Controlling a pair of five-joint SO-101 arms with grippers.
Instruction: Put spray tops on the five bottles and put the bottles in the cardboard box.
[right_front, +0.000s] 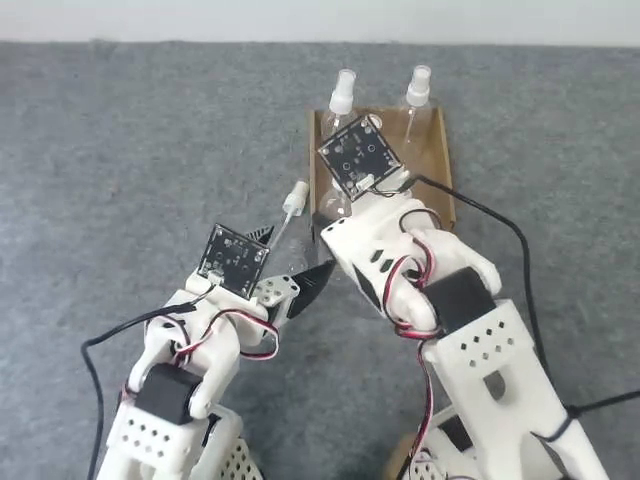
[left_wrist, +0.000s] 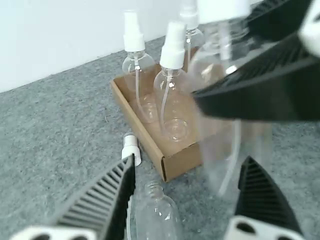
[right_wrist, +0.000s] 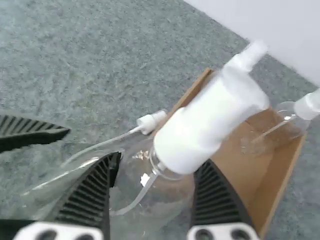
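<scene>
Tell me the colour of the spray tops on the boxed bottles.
White spray tops; clearest in the left wrist view.

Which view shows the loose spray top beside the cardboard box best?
The high view: the loose spray top lies on the carpet, head unobstructed, tube partly hidden by the left gripper. The left wrist view shows its white head, the tube unclear. The right wrist view shows it next to the held bottle.

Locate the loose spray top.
High view: the loose spray top lies on the grey carpet just left of the cardboard box, ahead of the open left gripper.
</scene>
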